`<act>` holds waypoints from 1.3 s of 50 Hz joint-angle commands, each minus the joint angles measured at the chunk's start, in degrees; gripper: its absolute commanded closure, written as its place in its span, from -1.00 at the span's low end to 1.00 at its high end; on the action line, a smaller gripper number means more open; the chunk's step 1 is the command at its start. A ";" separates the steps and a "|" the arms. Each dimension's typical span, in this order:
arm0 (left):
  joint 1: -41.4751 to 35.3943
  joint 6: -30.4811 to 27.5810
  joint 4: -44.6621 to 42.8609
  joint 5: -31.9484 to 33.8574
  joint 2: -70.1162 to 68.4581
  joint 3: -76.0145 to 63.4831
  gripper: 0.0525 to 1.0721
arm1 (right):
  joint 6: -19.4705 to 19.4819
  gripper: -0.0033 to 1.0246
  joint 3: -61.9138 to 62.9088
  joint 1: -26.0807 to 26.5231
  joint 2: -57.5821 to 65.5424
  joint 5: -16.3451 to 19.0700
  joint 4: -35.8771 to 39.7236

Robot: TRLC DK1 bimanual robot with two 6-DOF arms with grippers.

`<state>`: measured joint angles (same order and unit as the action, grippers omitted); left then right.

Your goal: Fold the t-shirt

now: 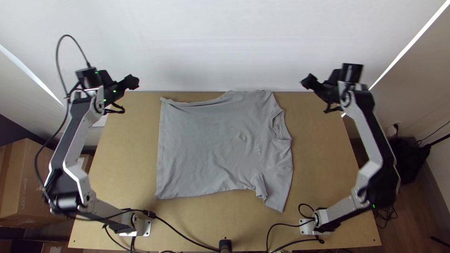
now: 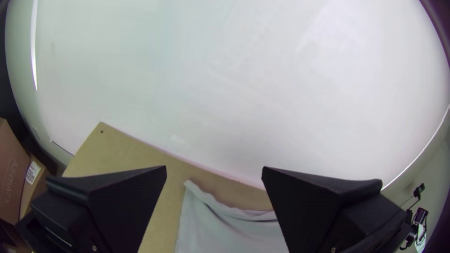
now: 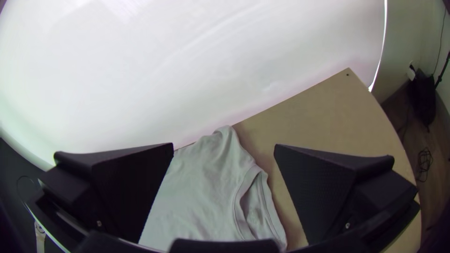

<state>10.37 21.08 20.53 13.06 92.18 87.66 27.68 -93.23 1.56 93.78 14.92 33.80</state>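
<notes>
In the top view a grey t-shirt [image 1: 211,145] lies spread on the table, neck opening to the right, hem to the left, one sleeve at the lower right; its far edge is slightly rumpled. My left gripper [image 1: 133,82] is up beyond the shirt's far left corner, and my right gripper [image 1: 307,82] is up beyond its far right side. Both are apart from the cloth. In the left wrist view my left gripper [image 2: 214,171] is open, a shirt corner [image 2: 206,220] beneath. My right gripper [image 3: 224,147] stands open in the right wrist view, above the shirt's collar side [image 3: 211,187].
The light wooden table [image 1: 122,164] has bare wood left, right and in front of the shirt. A white wall [image 1: 211,47] rises at its far edge. Black cables [image 1: 183,234] run along the near edge. Cardboard boxes [image 1: 23,178] stand on the floor at the left.
</notes>
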 commanded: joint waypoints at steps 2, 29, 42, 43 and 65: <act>1.49 1.24 1.88 3.02 -8.07 -6.80 -0.92 | -3.16 -0.92 7.89 0.81 -9.67 2.40 7.24; 4.13 0.72 8.56 6.80 -29.69 -18.05 -0.92 | -11.42 -0.78 47.09 3.97 -33.04 5.56 18.41; 3.60 0.80 9.44 6.80 -31.62 -18.58 -0.92 | -11.86 -0.68 53.50 1.43 -26.80 7.23 18.41; 3.60 0.80 9.52 6.80 -31.71 -18.66 -0.92 | -12.04 -0.68 53.86 1.16 -26.28 7.23 18.05; 3.60 0.89 9.52 6.72 -32.86 -20.42 -0.92 | -11.86 -0.68 54.47 -0.77 -15.99 7.93 9.79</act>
<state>14.24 21.06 30.02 19.11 60.40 68.40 15.99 -39.77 1.61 75.59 22.52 44.69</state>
